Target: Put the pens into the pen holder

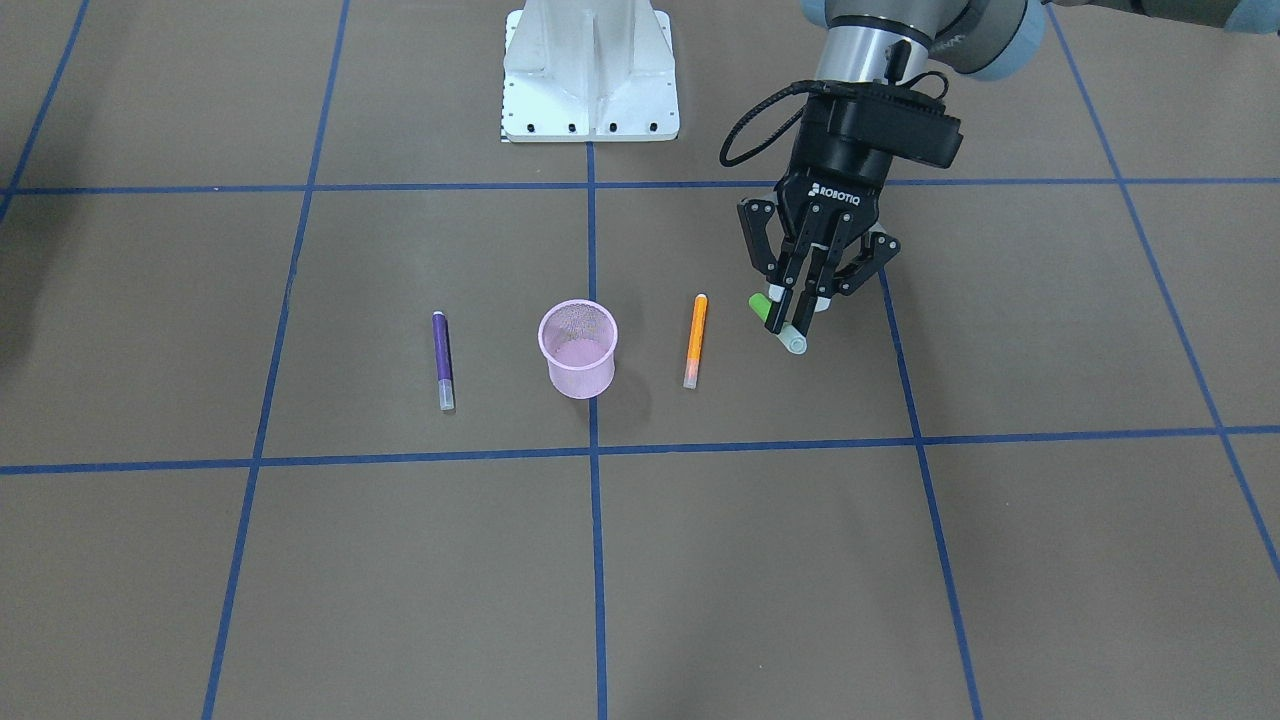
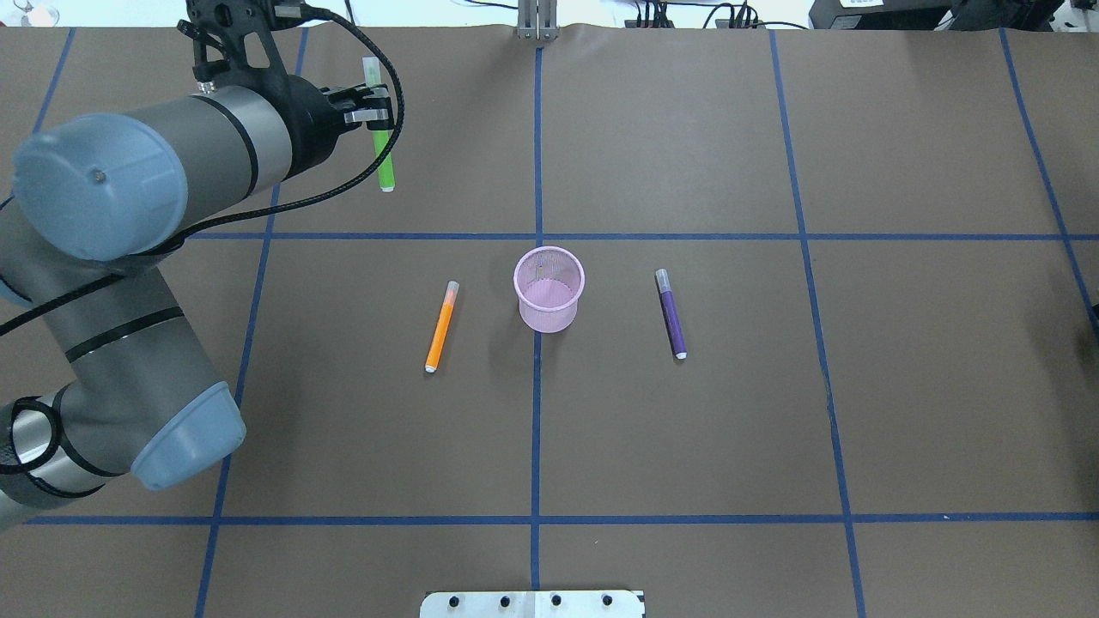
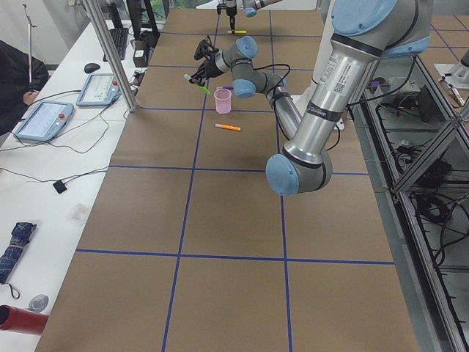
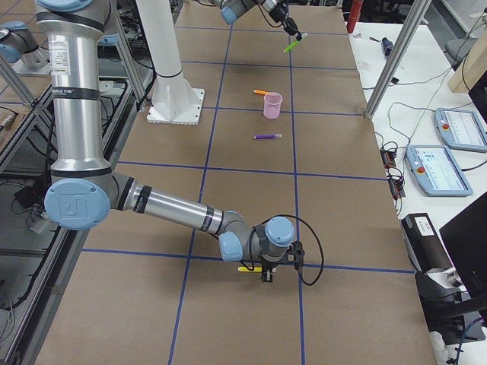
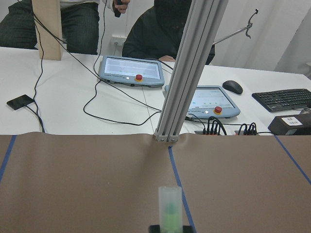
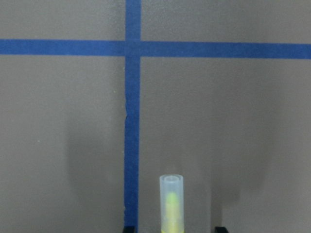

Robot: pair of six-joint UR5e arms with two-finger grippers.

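Observation:
The pink mesh pen holder [image 2: 549,290] stands upright mid-table, also in the front view [image 1: 578,352]. The orange pen [image 2: 441,326] lies to its left and the purple pen [image 2: 670,313] to its right. My left gripper [image 2: 378,112] is shut on the green pen [image 2: 384,163] and holds it above the table at the far left; the left wrist view shows its cap [image 5: 170,206]. In the right wrist view, my right gripper [image 6: 175,229] is low over the table, jaws apart on either side of the yellow pen [image 6: 171,206]. The right side view shows that pen [image 4: 245,268] lying far from the holder.
The white robot base [image 1: 590,75] stands at the robot side of the table. An aluminium post [image 5: 182,73] rises at the far edge ahead of the left gripper, with tablets, cables and seated people behind it. Blue tape lines cross the brown surface.

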